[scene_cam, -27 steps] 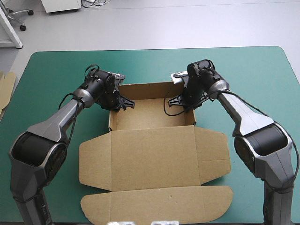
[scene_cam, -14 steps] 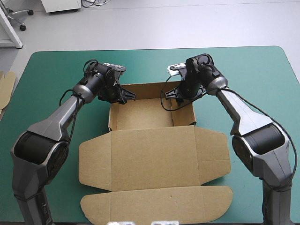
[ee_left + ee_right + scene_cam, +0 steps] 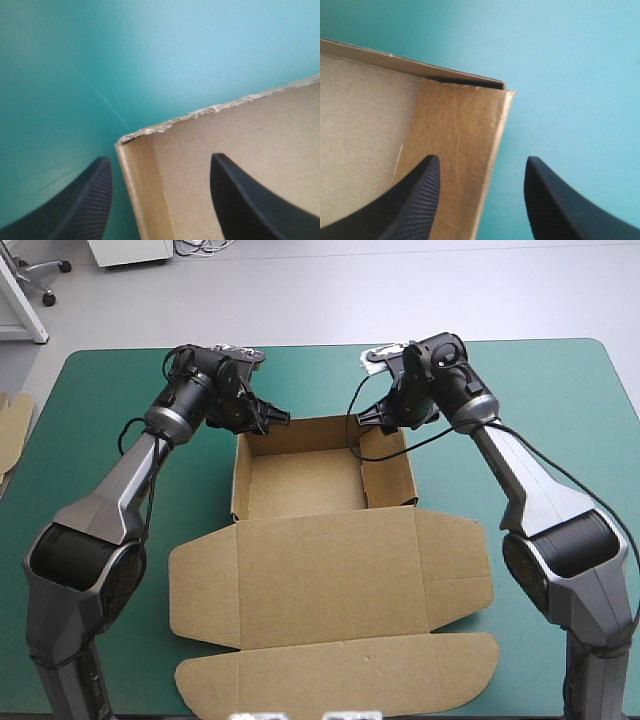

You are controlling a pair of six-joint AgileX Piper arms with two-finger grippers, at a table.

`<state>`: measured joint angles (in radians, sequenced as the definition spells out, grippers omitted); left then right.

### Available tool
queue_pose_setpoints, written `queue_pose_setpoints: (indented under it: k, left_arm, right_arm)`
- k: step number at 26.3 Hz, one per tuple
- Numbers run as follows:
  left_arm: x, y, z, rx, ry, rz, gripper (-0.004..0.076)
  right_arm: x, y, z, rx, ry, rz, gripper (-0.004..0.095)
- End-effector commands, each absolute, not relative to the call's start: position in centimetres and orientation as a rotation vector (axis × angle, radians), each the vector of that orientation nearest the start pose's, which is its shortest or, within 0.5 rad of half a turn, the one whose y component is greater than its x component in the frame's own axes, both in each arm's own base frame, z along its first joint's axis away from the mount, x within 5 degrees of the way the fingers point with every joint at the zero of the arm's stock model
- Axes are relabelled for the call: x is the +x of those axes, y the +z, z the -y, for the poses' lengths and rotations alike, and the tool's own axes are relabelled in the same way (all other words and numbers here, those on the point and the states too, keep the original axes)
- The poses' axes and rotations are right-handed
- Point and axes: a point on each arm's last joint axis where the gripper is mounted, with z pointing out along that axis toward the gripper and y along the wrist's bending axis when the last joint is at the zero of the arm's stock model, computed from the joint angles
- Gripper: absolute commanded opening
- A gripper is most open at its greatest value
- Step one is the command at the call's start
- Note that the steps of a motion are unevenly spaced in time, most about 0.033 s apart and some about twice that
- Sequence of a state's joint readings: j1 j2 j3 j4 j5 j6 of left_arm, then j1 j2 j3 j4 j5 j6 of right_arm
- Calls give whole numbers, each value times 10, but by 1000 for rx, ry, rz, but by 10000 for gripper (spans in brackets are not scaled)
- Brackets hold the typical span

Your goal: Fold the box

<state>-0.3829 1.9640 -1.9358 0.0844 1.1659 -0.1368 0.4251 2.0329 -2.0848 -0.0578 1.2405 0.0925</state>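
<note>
1. The box (image 3: 330, 540) is lying near the middle of the teal-green cover (image 3: 560, 390). Its tray (image 3: 300, 480) is standing with walls raised, and the lid (image 3: 325, 585) is lying flat at the tray's 6 o'clock, toward the near edge.
2. The left gripper (image 3: 270, 418) is hovering at the tray's 11 o'clock corner with its fingers spread. One finger is outside, over the cover, and the other is over the tray's inside, with the left wall (image 3: 145, 200) running between them. Neither finger is touching the board.
3. The right gripper (image 3: 375, 415) is rising from the 1 o'clock corner, its fingers likewise standing apart. They are straddling the right wall (image 3: 460, 150) from above, one inside and one outside.
4. Both grippers are rising away from the far corners, and the side walls are not springing outward.
5. The right wall's inner panel is slanting into the tray, so the tray-forming step is probably not finished.
6. The lid's flaps are lying unfolded at 6 o'clock, well apart from both grippers.
7. A spare board (image 3: 12, 430) is showing at the table's 9 o'clock edge.
</note>
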Motion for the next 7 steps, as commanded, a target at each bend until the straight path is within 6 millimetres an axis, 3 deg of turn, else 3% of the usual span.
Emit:
queue_pose_setpoints:
  k: [1,5,7]
  left_arm:
    - [389,385,153,392,-112,-2464,415]
    - [359,428,142,489,-116,-2345,359]
    - [345,443,136,498,-105,-2306,357]
  right_arm:
    - [376,414,-153,-418,90,-2442,485]
    - [341,466,-122,-384,86,-2311,485]
    - [328,481,-113,-370,90,-2273,484]
